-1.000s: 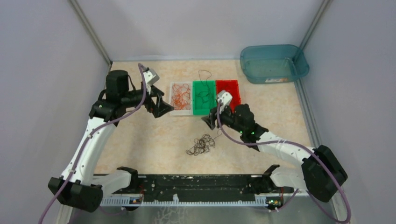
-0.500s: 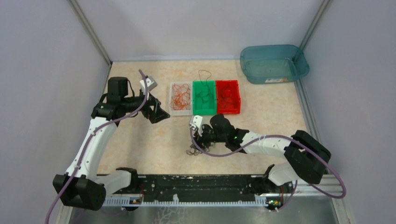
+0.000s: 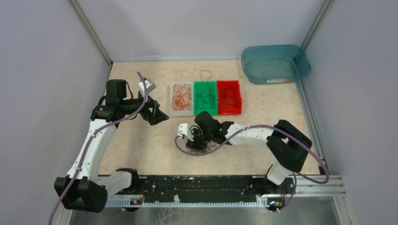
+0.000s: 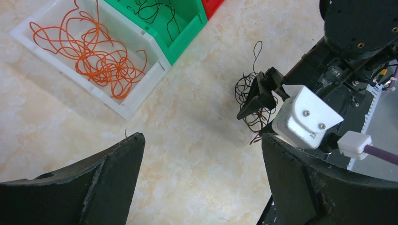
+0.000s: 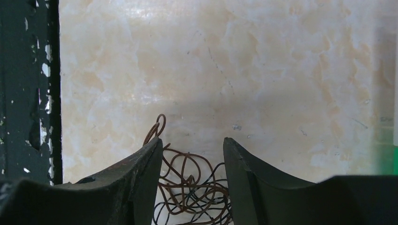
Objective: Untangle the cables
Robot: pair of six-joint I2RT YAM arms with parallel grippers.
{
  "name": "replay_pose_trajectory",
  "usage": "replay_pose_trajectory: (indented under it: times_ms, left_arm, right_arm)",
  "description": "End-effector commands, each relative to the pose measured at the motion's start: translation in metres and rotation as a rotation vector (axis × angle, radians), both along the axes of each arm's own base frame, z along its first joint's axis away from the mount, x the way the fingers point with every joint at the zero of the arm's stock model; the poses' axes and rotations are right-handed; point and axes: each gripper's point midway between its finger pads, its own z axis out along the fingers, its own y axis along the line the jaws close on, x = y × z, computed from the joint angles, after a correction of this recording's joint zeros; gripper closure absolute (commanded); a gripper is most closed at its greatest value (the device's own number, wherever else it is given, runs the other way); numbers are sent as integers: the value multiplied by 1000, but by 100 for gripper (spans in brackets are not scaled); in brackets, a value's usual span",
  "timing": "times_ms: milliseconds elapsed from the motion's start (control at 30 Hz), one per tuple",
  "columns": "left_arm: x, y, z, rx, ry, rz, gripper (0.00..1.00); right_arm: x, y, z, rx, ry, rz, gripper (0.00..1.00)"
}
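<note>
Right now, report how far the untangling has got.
Done: orange wires sit in the white bin, dark ones in the green bin. In hand: the right tool, open over the dark tangle. Left: separating that tangle; the left tool hangs open, empty.

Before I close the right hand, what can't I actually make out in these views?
- Dark tangle: in the right wrist view its lower part is cut off by the bottom edge and flanked by the fingers. In the top view it is mostly under the right hand.
- Whether they touch it: unclear in every view.
- Red bin contents: too small in the top view, cut off by the edge in the left wrist view.
</note>
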Motion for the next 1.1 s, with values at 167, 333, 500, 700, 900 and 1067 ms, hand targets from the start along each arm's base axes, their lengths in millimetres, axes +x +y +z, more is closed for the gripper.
replay_pose_trajectory:
  times_ms: [167, 333, 500, 700, 900, 1067]
  left_arm:
    - [-7, 1, 11, -11, -59, -17, 0]
    - [-10, 2, 11, -3, -72, -23, 0]
    - [-15, 1, 16, -11, -106, -47, 0]
    - [-33, -5, 16, -44, -127, -112, 0]
    - [-40, -6, 8, -42, -157, -150, 0]
    - [-41, -9, 18, -72, -140, -149, 0]
  right_arm:
    - [2, 13, 6, -29, -46, 78, 91]
    - [11, 16, 29, 43, -90, 26, 100]
    - [23, 23, 76, 239, -70, -52, 100]
    - [33, 20, 143, 516, -75, -130, 100]
    - [18, 15, 138, 447, -8, -63, 60]
    - [0, 12, 86, 254, 8, -21, 50]
